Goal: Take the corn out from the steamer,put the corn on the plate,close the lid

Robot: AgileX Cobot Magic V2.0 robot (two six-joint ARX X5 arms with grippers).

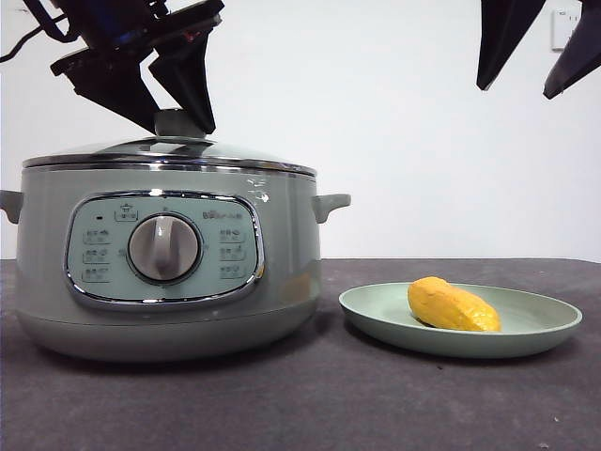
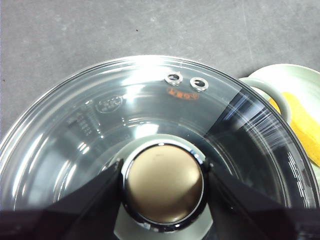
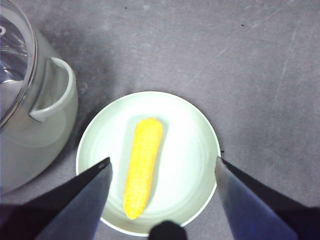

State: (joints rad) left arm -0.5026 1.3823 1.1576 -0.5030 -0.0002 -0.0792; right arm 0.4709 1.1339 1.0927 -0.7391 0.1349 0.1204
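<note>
- Dark grey tabletop (image 1: 310, 404) in the foreground.
- On it, pale green plate (image 1: 526, 340) holding the corn (image 1: 453, 305), lying on its side.
- Just beside the plate, steamer (image 1: 282, 254) with glass lid (image 1: 225, 155) seated on its rim.
- Above the lid, left tool (image 2: 163, 185) with jaws spread on either side of the knob (image 2: 164, 184).
- High over the plate, right tool (image 3: 162, 167), jaws wide apart, holding nothing.

Both grippers are black with flat, wedge-shaped jaws tapering to blunt tips. The left gripper (image 1: 178, 113) has blocky angular housing with a blue sheen and a thin black cable. The right gripper (image 1: 540, 80) shows bluish reflections.
</note>
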